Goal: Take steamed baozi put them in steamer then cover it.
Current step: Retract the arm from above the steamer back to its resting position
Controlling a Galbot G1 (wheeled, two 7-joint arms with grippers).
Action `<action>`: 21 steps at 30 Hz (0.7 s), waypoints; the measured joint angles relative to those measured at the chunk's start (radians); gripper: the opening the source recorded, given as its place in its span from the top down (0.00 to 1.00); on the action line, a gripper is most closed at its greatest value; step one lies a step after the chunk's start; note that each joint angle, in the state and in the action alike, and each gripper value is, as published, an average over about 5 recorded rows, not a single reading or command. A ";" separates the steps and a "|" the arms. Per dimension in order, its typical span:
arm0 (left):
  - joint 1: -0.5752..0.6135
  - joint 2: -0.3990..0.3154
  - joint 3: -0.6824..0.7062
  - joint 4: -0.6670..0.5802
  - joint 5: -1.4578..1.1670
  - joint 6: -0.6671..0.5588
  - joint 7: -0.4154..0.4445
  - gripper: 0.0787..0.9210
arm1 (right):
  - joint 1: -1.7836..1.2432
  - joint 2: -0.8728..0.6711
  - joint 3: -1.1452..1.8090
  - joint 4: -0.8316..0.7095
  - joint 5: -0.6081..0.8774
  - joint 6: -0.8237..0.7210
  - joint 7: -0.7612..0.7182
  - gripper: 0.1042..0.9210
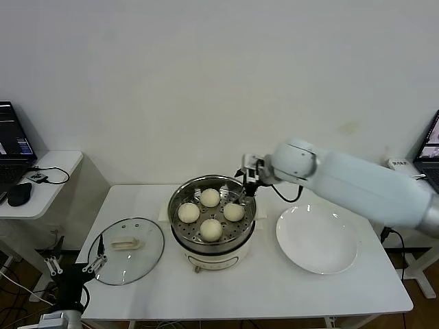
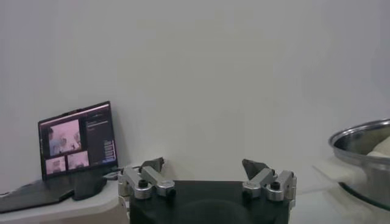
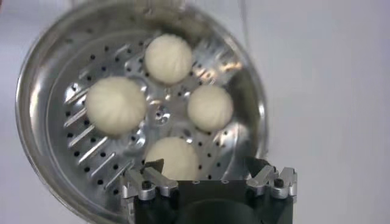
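Observation:
The steamer stands mid-table, a steel pot on a cream base. Several cream-white baozi lie on its perforated tray; the right wrist view shows them from above. My right gripper hangs over the pot's far right rim, open and empty, with one baozi just below it. The glass cover with its cream handle lies flat on the table left of the steamer. My left gripper is parked off the table's front left corner, open and empty.
A flat white plate lies right of the steamer. A side table with a laptop stands at the far left, also in the left wrist view. The steamer's rim shows beside the left gripper. A wall is behind.

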 measured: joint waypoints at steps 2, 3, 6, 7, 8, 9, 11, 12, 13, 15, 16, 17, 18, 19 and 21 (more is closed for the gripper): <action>-0.003 0.001 0.001 0.005 0.001 -0.001 -0.001 0.12 | -0.077 -0.039 0.072 0.039 0.011 0.042 0.069 0.12; -0.004 0.001 0.001 0.007 0.001 0.000 -0.001 0.12 | -0.125 -0.055 0.116 0.058 0.014 0.064 0.101 0.12; -0.008 -0.001 0.005 0.015 0.002 0.001 -0.001 0.12 | -0.296 -0.088 0.272 0.107 -0.001 0.136 0.183 0.12; -0.009 -0.001 0.006 0.017 0.003 0.003 -0.001 0.12 | -0.361 -0.093 0.331 0.119 -0.014 0.163 0.205 0.12; -0.010 0.000 0.008 0.021 0.005 0.004 0.000 0.12 | -0.426 -0.094 0.392 0.130 -0.030 0.191 0.224 0.12; -0.011 0.001 0.010 0.024 0.008 0.006 -0.001 0.12 | -0.493 -0.092 0.457 0.140 -0.049 0.221 0.241 0.12; -0.012 0.003 0.014 0.031 0.016 0.011 -0.002 0.12 | -0.626 -0.078 0.586 0.158 -0.091 0.284 0.268 0.12; -0.013 0.005 0.016 0.035 0.021 0.014 -0.004 0.12 | -0.693 -0.066 0.652 0.166 -0.115 0.317 0.278 0.12; -0.015 0.006 0.019 0.039 0.026 0.016 -0.006 0.12 | -0.760 -0.051 0.717 0.174 -0.139 0.350 0.286 0.12; -0.020 0.007 0.025 0.048 0.041 0.021 -0.012 0.12 | -0.892 -0.015 0.845 0.191 -0.187 0.415 0.296 0.12; -0.023 0.007 0.028 0.053 0.051 0.023 -0.015 0.12 | -0.957 0.007 0.908 0.200 -0.209 0.447 0.298 0.12; -0.026 0.006 0.032 0.059 0.065 0.024 -0.020 0.12 | -1.020 0.031 0.969 0.208 -0.229 0.477 0.300 0.12; -0.030 0.005 0.034 0.066 0.081 0.025 -0.024 0.12 | -1.082 0.056 1.029 0.216 -0.247 0.506 0.300 0.12; -0.033 0.005 0.036 0.073 0.102 0.024 -0.028 0.12 | -1.142 0.083 1.087 0.224 -0.262 0.532 0.300 0.12; -0.043 0.006 0.036 0.090 0.154 0.021 -0.034 0.12 | -1.254 0.140 1.197 0.240 -0.286 0.581 0.299 0.12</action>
